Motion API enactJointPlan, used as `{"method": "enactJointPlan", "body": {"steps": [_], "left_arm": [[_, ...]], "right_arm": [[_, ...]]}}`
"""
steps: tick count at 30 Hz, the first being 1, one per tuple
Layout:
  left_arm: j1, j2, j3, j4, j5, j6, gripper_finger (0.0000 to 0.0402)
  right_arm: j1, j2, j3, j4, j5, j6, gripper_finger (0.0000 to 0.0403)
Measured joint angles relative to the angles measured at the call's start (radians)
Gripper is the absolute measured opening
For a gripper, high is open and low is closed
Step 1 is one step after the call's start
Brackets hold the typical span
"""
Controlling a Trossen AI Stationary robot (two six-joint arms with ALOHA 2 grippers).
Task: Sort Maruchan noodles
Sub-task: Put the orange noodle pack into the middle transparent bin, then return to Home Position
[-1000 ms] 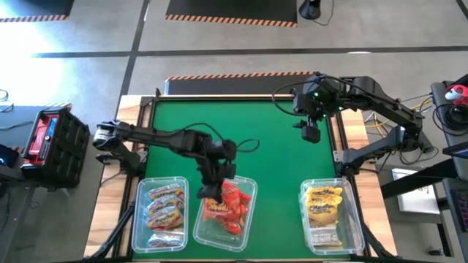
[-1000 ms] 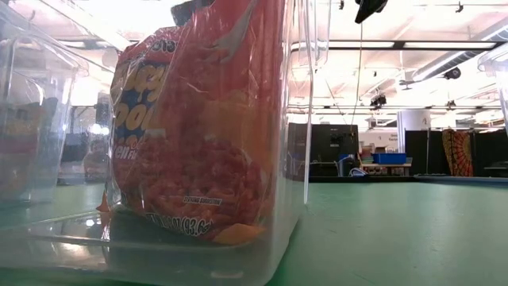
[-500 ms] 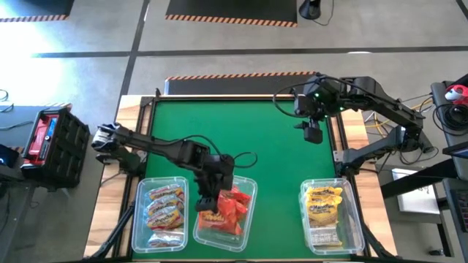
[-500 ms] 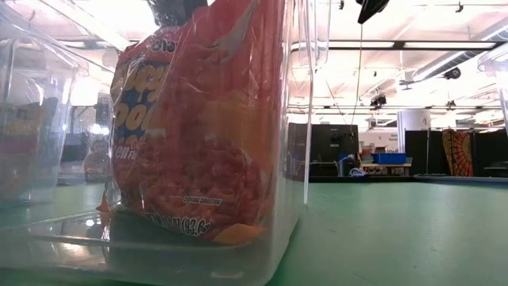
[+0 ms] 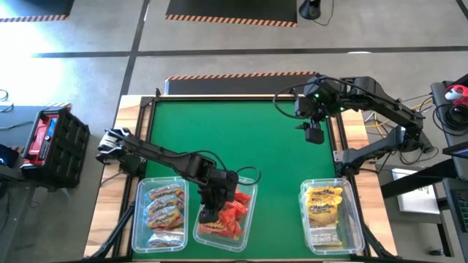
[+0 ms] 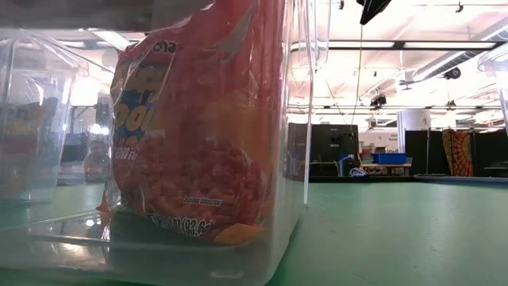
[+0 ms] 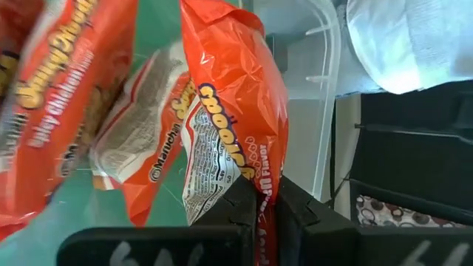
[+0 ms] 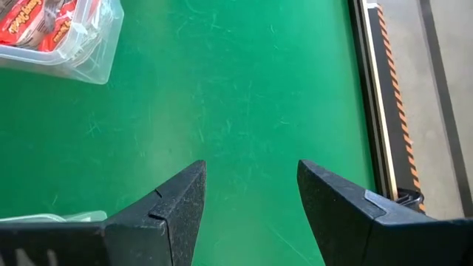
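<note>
Your left gripper point(image 7: 266, 210) was clamped on a red noodle packet point(image 7: 236, 118) inside the middle bin point(image 5: 248, 191); releasing from height risked it lodging upright. Right gripper point(image 8: 251, 199) stood open, far off.

Bright overhead ceiling lights, pretty blown out in the low view; the near bin point(image 6: 294, 119) looks soft, probably too close to focus.
</note>
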Motion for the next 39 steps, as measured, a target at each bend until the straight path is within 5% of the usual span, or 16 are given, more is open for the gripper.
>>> {"method": "enactJointPlan", "body": {"steps": [10,16,19,28,39], "left_arm": [[-0.004,0.006,0.000,-0.001,-0.141,-0.057,0.0043],[-0.019,0.004,0.000,0.037,0.067,-0.125,0.0095],[-0.023,0.003,0.000,0.036,0.066,-0.124,0.0113],[-0.020,-0.003,0.000,0.049,-0.457,-0.219,0.0123],[-0.023,-0.036,0.000,0.021,-0.652,-0.173,0.0091]], "right_arm": [[0.000,0.000,0.000,-0.011,0.000,0.002,0.0203],[0.000,0.000,0.000,-0.013,0.001,0.002,0.0203],[0.000,0.000,0.000,-0.013,0.001,0.002,0.0203],[0.000,-0.012,0.000,-0.013,0.001,0.004,0.0203],[0.001,-0.233,-0.143,0.230,0.024,0.236,0.0203]]}}
